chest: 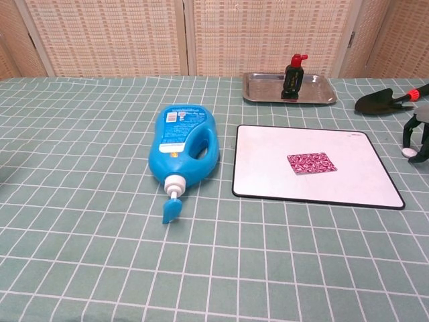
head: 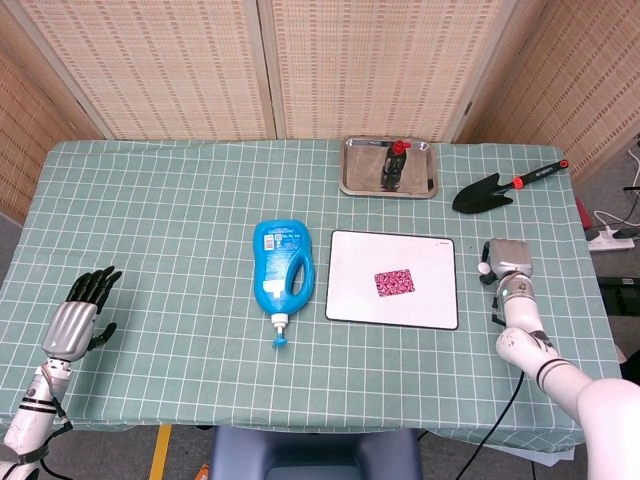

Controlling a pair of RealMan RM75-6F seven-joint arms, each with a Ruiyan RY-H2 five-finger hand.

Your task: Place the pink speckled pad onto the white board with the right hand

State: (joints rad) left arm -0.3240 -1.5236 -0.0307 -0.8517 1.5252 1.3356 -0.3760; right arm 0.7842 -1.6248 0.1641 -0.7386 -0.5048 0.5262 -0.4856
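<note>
The pink speckled pad (head: 396, 282) (chest: 311, 162) lies flat near the middle of the white board (head: 360, 295) (chest: 268, 171). My right hand (head: 508, 262) (chest: 416, 134) rests on the tablecloth just right of the board, apart from it. Its dark fingers point down, spread, with nothing in them. A small white round piece (chest: 409, 153) lies on the cloth by those fingers. My left hand (head: 80, 310) lies at the table's near left corner, fingers stretched out and empty; the chest view does not show it.
A blue detergent bottle (head: 283, 275) (chest: 184, 144) lies on its side left of the board. Behind the board a metal tray (head: 355, 182) (chest: 322, 96) holds a dark bottle with a red cap (head: 393, 165) (chest: 293, 77). A black trowel (head: 490, 188) (chest: 382, 100) lies at the far right.
</note>
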